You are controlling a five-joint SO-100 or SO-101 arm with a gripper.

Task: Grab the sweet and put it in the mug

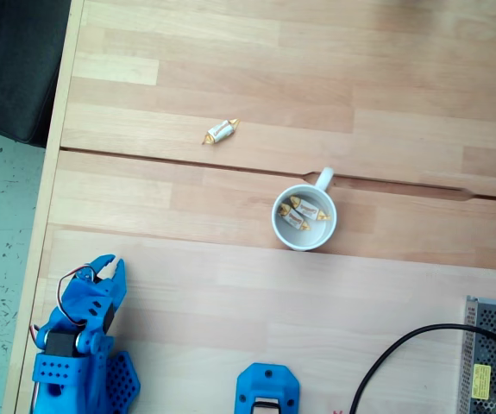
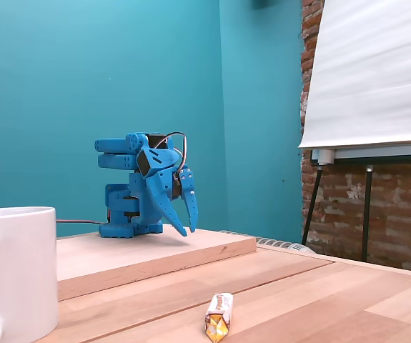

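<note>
While pincer [image 2: 186, 227] sits nearly closed, empty, cream sweet [image 1: 220, 131], golden twisted ends, beyond mug [image 1: 304, 240].

One fixed camera looks straight down on the table [image 1: 230, 285]. The other sits low at table level, facing the arm [image 2: 148, 187] at twelve o'clock. Both catch the mug [image 1: 304, 217].

Sweet and mug on the wooden table [image 1: 230, 285]

One cream, gold-ended sweet [image 1: 220, 131] lies well apart from the upright white mug [image 1: 284, 233], which holds two more.
</note>
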